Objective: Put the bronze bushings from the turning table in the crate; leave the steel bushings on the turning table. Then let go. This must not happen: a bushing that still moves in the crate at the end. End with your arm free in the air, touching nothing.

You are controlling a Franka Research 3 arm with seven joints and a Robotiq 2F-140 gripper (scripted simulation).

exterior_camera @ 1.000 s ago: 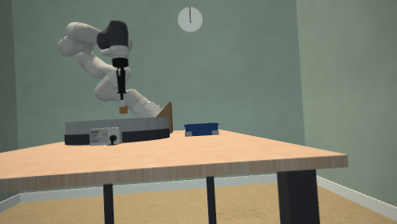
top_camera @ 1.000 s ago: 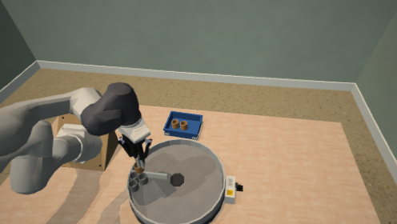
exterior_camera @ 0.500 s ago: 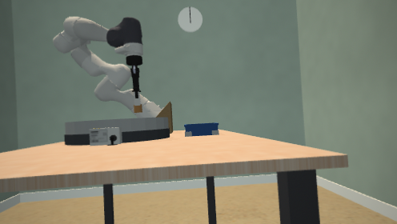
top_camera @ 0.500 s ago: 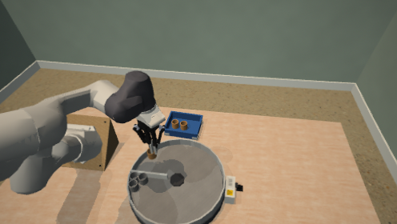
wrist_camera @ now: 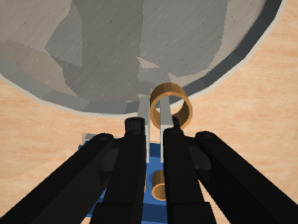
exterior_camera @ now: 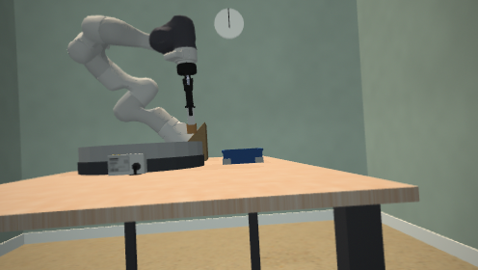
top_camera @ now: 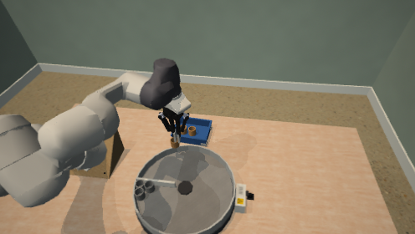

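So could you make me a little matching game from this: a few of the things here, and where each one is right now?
1. held bronze bushing
2. steel bushings
3. blue crate
4. wall clock

a. on the turning table
b. behind the arm
c. between the gripper fingers
d. on the wooden table, beyond the turning table

Pairs: 1-c, 2-a, 3-d, 4-b

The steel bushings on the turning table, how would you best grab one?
Grip the wall at the rim, coming from above: the steel bushings stand upright with open bores, clustered against the divider bar, so one finger goes inside and one outside.
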